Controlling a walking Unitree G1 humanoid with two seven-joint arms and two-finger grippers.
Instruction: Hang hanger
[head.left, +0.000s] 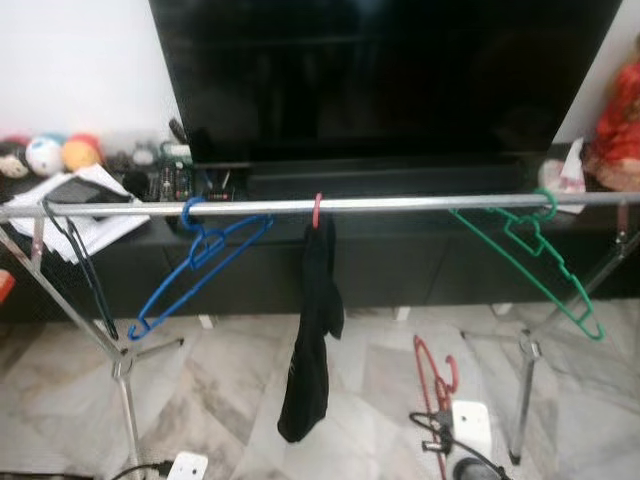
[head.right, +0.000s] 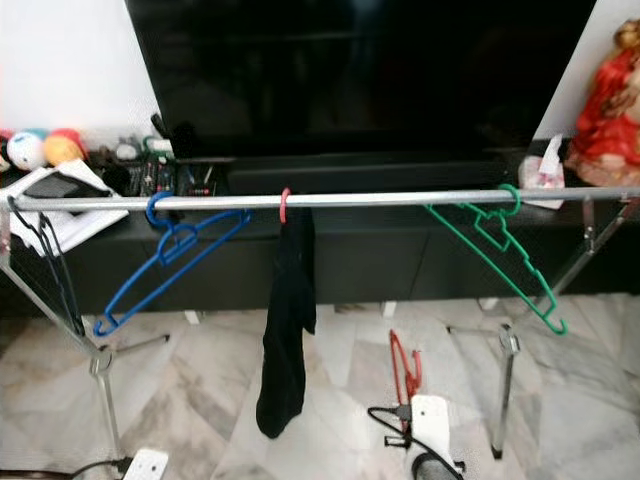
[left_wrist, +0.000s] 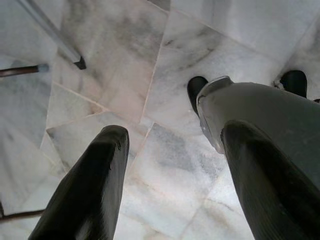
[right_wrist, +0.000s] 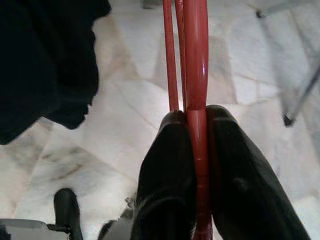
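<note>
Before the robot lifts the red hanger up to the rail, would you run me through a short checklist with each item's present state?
1. Grip: right gripper shut on the red hanger: ok.
2. Hanger raised to the rail: not ok, it is still below the rail.
3. Free rail space between the black garment and the green hanger: ok.
4. Hook turned toward the rail: cannot tell.
5. Left gripper open, idle over the floor: ok.
</note>
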